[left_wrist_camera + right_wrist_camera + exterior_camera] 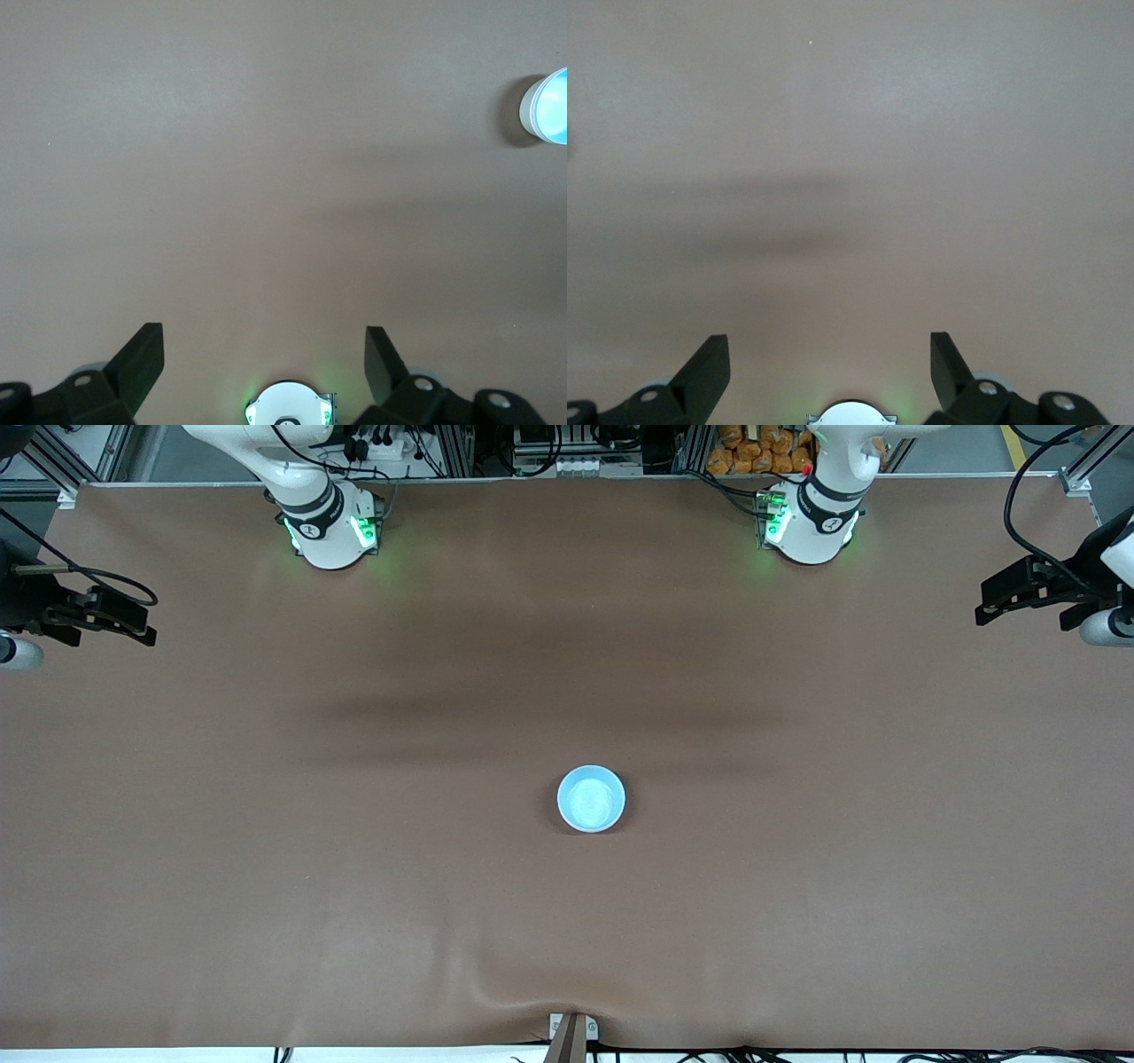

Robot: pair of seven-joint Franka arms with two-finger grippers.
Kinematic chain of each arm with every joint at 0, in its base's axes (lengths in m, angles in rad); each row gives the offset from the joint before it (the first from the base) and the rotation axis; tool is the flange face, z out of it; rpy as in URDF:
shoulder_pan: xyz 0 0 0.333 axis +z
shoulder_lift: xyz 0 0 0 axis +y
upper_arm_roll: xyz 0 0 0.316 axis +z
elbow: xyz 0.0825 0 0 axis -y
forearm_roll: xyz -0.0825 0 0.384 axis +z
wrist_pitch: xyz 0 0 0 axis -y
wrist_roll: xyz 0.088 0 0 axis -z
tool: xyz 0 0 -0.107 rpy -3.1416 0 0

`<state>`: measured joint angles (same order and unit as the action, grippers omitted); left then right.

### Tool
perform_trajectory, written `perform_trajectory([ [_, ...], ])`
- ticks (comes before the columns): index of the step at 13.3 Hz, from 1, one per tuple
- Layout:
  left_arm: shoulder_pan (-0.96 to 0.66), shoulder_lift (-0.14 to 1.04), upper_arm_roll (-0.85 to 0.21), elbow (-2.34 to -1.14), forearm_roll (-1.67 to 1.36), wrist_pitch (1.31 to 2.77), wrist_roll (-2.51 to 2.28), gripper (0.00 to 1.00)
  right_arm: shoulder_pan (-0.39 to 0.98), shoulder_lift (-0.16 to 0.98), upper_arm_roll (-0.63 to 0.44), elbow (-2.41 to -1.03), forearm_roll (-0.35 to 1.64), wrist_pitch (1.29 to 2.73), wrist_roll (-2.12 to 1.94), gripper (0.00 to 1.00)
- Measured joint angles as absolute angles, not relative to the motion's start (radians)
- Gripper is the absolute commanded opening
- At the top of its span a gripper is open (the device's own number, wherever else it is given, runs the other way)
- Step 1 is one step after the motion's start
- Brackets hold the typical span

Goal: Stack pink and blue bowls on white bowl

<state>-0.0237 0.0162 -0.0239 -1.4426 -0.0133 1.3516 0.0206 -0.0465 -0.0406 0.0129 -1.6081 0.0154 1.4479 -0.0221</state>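
Bowls are sitting as a single stack near the middle of the brown table (pixel 266 824), somewhat nearer the front camera than the robot bases. The blue bowl (pixel 591 799) is showing on top, and in the left wrist view a pale outer wall is wrapping around its blue inside; the pink and white bowls cannot be told apart there. The left gripper (pixel 1019 593) is hanging with fingers spread wide over the left arm's end of the table, waiting. The right gripper (pixel 106 615) is hanging likewise, fingers apart, over the right arm's end.
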Motion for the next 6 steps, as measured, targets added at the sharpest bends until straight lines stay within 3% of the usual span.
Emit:
perform_trajectory([
  [6,-0.025,0.016,-0.025,-1.443,-0.013,1.352,0.021,1.0,-0.046,-0.041,0.014,-1.602,0.015,1.448,-0.025,1.0],
])
